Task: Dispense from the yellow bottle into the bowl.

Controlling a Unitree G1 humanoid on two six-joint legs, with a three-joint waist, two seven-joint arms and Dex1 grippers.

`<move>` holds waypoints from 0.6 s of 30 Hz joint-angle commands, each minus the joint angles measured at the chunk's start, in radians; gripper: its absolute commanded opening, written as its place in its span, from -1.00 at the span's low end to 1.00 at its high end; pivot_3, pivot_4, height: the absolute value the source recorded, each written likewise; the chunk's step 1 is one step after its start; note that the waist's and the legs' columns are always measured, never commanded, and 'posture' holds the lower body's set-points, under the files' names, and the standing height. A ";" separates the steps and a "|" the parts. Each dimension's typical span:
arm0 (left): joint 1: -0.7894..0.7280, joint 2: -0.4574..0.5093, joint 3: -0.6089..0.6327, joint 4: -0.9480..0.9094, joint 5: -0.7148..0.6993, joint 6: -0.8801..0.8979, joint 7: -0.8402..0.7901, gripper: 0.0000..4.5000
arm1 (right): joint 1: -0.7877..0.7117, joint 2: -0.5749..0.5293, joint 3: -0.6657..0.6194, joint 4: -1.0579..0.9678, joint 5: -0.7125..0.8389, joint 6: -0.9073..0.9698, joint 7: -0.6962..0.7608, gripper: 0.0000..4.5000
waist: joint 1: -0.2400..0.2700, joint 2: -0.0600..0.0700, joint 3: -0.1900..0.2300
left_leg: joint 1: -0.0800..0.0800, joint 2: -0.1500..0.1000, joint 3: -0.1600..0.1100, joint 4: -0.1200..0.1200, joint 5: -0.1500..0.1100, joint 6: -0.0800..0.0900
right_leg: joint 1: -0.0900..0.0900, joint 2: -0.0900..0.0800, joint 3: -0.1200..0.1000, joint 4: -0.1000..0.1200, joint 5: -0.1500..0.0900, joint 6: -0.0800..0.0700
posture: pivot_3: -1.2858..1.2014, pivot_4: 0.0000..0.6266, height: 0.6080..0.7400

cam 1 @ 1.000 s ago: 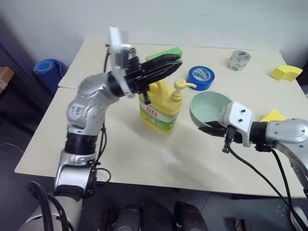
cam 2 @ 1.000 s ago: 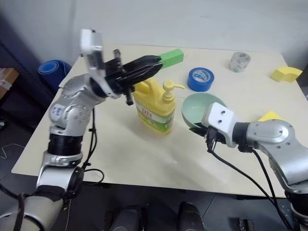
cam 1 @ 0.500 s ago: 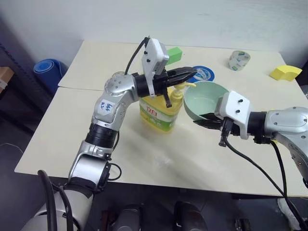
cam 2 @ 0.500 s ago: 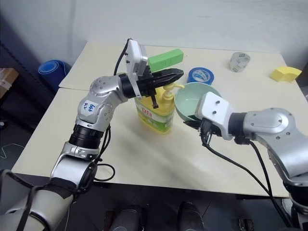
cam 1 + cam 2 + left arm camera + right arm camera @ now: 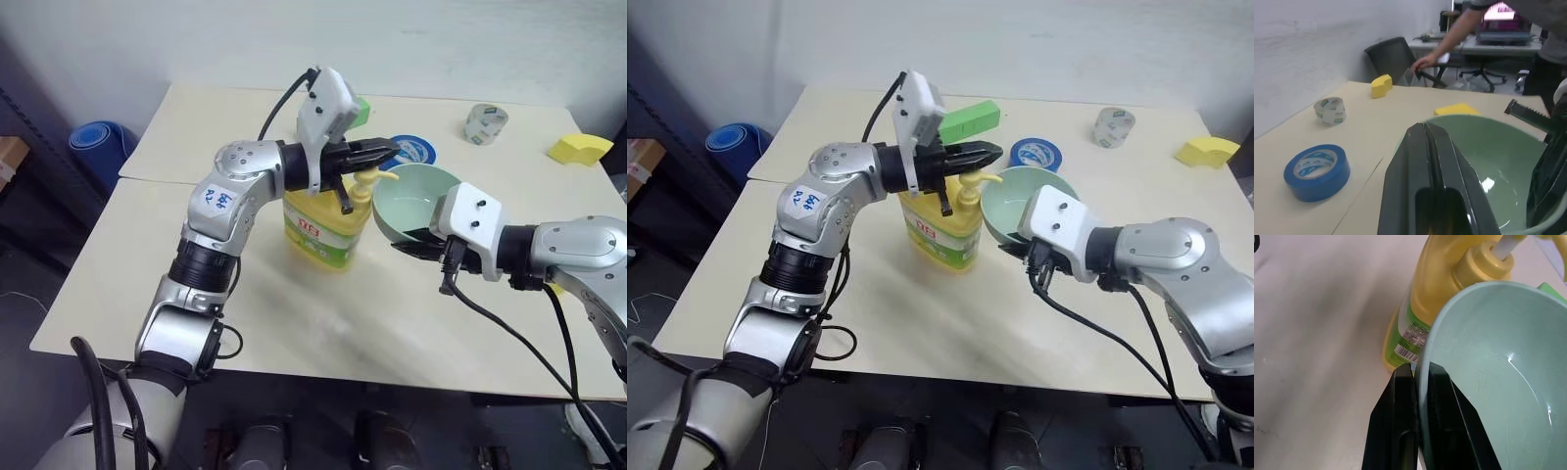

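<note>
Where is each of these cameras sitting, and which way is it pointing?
Head views: look down over the table; both arms show.
Left wrist view: looks along the shut left gripper over the bowl toward a blue tape roll.
Right wrist view: looks along the right gripper pinching the bowl's rim beside the bottle.
Shared: the bowl.
</note>
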 commanded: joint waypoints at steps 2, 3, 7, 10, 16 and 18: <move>0.059 0.003 -0.084 0.053 0.083 0.043 0.005 -0.99 | -0.005 0.006 -0.038 -0.052 0.023 0.001 -0.010 -1.00 | 0.000 -0.001 -0.001 | 0.000 0.000 0.000 0.000 0.000 0.000 | 0.000 0.000 0.000 0.000 0.000 0.000 | 0.03 -0.52 1.00; 0.064 0.005 -0.091 0.059 0.092 0.042 0.002 -0.99 | -0.006 0.005 -0.038 -0.052 0.024 0.002 -0.011 -1.00 | 0.000 -0.001 -0.001 | 0.001 0.000 0.000 0.000 0.000 0.000 | 0.001 0.000 0.000 0.001 0.000 0.000 | 0.03 -0.52 1.00; 0.075 -0.005 -0.087 0.146 0.113 0.027 0.007 -0.99 | -0.010 -0.003 -0.037 -0.045 0.022 -0.004 -0.007 -1.00 | 0.000 -0.003 -0.005 | 0.002 0.000 0.000 0.000 0.000 0.000 | 0.002 0.000 0.001 0.001 0.000 0.000 | 0.03 -0.52 1.00; 0.078 -0.015 -0.090 0.177 0.116 0.027 0.003 -0.99 | -0.015 -0.005 -0.035 -0.041 0.021 -0.008 -0.002 -1.00 | 0.000 -0.007 -0.013 | 0.003 0.000 0.000 0.000 0.000 0.000 | 0.002 0.000 0.001 0.001 0.000 0.000 | 0.03 -0.52 1.00; 0.121 -0.029 -0.095 0.179 0.113 0.039 0.011 -0.99 | -0.024 0.008 -0.029 -0.042 0.024 -0.003 -0.009 -1.00 | 0.000 -0.009 -0.020 | 0.004 0.000 0.000 0.000 0.000 0.000 | 0.003 0.000 0.001 0.001 0.000 0.000 | 0.03 -0.52 1.00; 0.124 -0.045 -0.060 0.153 0.081 0.036 0.018 -0.99 | -0.019 0.012 -0.028 -0.042 0.025 -0.003 -0.012 -1.00 | 0.000 -0.010 -0.022 | 0.004 0.000 0.000 0.000 0.000 0.000 | 0.004 0.000 0.001 0.001 0.000 0.000 | 0.03 -0.52 1.00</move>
